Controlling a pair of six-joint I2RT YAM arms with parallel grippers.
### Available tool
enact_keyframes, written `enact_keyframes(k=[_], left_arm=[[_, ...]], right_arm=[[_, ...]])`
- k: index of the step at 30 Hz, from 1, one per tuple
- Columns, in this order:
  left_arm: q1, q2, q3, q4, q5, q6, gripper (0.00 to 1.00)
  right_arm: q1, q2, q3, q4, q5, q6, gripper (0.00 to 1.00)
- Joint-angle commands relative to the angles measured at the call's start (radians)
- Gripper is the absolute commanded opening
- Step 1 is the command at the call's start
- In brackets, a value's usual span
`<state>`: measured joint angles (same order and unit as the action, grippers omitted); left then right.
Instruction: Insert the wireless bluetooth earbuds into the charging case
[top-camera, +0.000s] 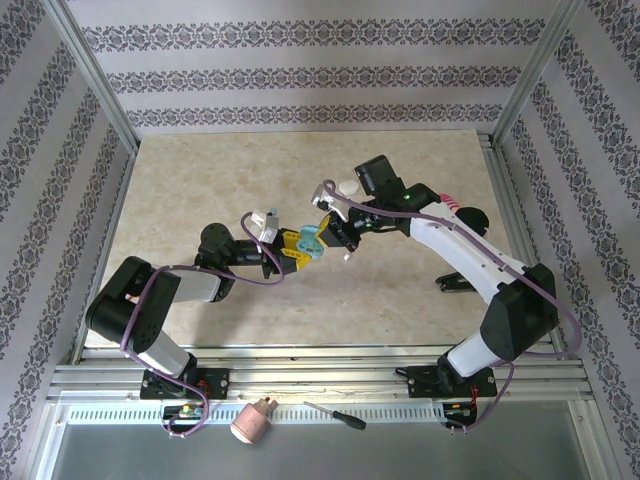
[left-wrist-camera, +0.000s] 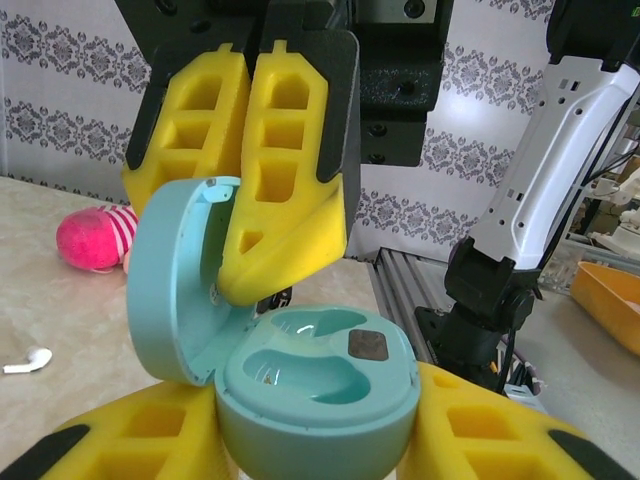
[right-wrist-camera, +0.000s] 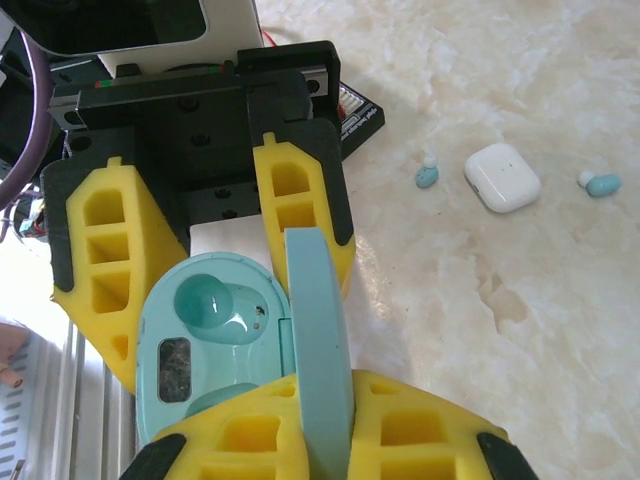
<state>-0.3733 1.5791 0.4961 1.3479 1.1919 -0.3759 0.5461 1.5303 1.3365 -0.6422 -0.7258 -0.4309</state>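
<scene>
The charging case (left-wrist-camera: 318, 385) is a teal pebble with its lid (left-wrist-camera: 172, 280) swung open and both wells empty. My left gripper (left-wrist-camera: 320, 435) is shut on the case body, a yellow finger (left-wrist-camera: 120, 440) on each side. My right gripper (right-wrist-camera: 330, 420) is shut on the upright lid (right-wrist-camera: 318, 330), pinching its edge from above. In the top view the two grippers (top-camera: 293, 249) (top-camera: 328, 232) meet at the case (top-camera: 310, 243) mid-table. Two blue-green earbuds (right-wrist-camera: 427, 175) (right-wrist-camera: 602, 184) lie loose on the table. A white earbud (left-wrist-camera: 27, 361) lies to the right.
A closed white case (right-wrist-camera: 502, 177) rests on the table between the two blue-green buds. A pink striped object (left-wrist-camera: 95, 238) lies farther back. A screwdriver (top-camera: 335, 415) and a pinkish cylinder (top-camera: 252, 422) sit on the front rail.
</scene>
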Motion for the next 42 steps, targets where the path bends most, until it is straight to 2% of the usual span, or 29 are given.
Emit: enact_keyframes(k=[1, 3, 12, 17, 21, 36, 39, 42], left_arm=[[-0.014, -0.042, 0.021, -0.002, 0.007, 0.047, 0.45], [-0.013, -0.050, 0.023, -0.035, -0.001, 0.070, 0.48], [-0.013, -0.081, 0.046, -0.172, -0.032, 0.137, 0.57], [-0.013, -0.082, 0.052, -0.184, -0.041, 0.139, 0.60], [-0.014, -0.081, 0.058, -0.179, -0.033, 0.135, 0.57], [-0.013, -0.076, 0.051, -0.168, -0.023, 0.139, 0.33], [-0.014, -0.073, 0.049, -0.164, -0.025, 0.144, 0.29], [-0.014, -0.072, 0.046, -0.159, -0.033, 0.153, 0.28]], right_arm=[[0.009, -0.042, -0.026, 0.059, 0.045, 0.030, 0.05], [0.008, -0.055, -0.043, 0.106, 0.069, 0.054, 0.02], [0.019, -0.080, -0.072, 0.156, 0.078, 0.067, 0.02], [0.027, -0.079, -0.077, 0.157, 0.070, 0.058, 0.02], [0.030, -0.079, -0.077, 0.150, 0.057, 0.053, 0.03], [0.034, -0.087, -0.077, 0.145, 0.057, 0.052, 0.05], [0.033, -0.091, -0.077, 0.148, 0.060, 0.054, 0.12], [0.032, -0.102, -0.084, 0.161, 0.062, 0.064, 0.24]])
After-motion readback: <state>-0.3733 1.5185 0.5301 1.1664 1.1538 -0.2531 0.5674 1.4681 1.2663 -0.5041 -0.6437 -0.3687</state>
